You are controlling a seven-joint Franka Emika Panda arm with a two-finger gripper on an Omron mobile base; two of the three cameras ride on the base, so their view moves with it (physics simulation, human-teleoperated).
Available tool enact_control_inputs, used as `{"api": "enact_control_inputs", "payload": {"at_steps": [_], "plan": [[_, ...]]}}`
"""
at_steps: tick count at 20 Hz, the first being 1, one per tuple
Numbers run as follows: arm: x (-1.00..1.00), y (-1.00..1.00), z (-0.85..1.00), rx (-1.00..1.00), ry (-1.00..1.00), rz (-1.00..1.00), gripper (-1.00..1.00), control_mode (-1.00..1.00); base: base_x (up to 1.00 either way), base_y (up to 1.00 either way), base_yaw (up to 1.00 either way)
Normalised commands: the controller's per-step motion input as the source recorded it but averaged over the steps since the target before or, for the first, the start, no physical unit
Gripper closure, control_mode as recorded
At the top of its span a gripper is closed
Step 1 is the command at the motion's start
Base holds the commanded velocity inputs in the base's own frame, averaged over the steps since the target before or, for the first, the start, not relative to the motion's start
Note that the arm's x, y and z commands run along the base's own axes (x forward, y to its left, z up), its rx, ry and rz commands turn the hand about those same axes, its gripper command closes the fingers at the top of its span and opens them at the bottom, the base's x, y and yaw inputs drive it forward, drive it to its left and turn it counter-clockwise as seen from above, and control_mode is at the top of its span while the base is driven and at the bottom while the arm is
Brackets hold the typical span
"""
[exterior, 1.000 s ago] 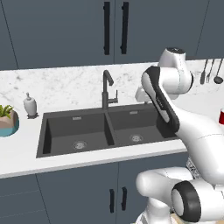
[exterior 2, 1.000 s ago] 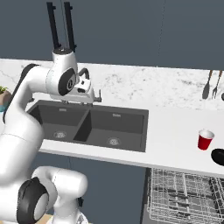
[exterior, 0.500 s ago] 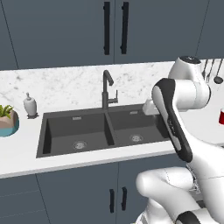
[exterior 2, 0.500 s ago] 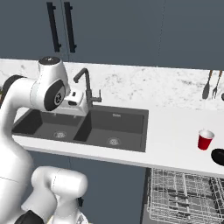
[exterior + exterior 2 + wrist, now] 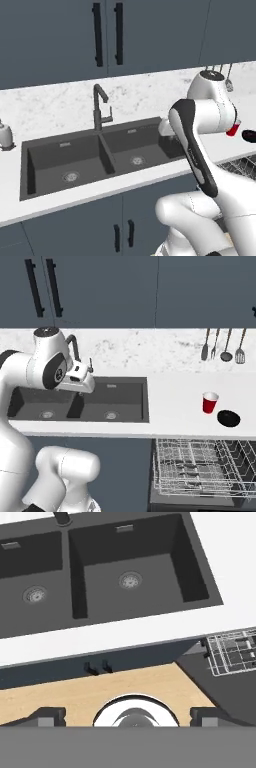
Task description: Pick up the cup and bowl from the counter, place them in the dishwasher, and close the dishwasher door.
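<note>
The red cup (image 5: 210, 402) stands upright on the white counter (image 5: 180, 386), to the right of the sink. The black bowl (image 5: 228, 417) lies just right of it, near the front edge. In the left base view the cup (image 5: 233, 129) peeks out from behind my arm, with the bowl (image 5: 249, 135) beside it. The dishwasher's wire rack (image 5: 200, 466) is pulled out below them over the lowered dishwasher door (image 5: 217, 689). My gripper (image 5: 129, 717) hangs over the sink's front edge, well left of the cup, open and empty.
The dark double sink (image 5: 80, 401) with its black faucet (image 5: 100, 107) takes up the counter's left half. Utensils (image 5: 222, 346) hang on the back wall at the right. A soap dispenser (image 5: 5, 135) stands at the far left. Wooden floor (image 5: 100, 692) lies in front of the cabinets.
The arm has moved only slightly and hangs over the sink front. Both base views have shifted, bringing the cup and bowl closer to centre.
</note>
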Motion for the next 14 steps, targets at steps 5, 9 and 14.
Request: {"api": "enact_control_inputs", "payload": {"at_steps": [5, 9, 14], "plan": [[0.0, 0.0, 0.0, 0.0, 0.0, 0.0, -1.0, 1.0, 0.03, 0.03, -0.74], [0.0, 0.0, 0.0, 0.0, 0.0, 0.0, -1.0, 1.0, 0.0, 0.0, -0.71], [0.0, 0.0, 0.0, 0.0, 0.0, 0.0, -1.0, 1.0, 0.0, 0.08, -0.59]]}}
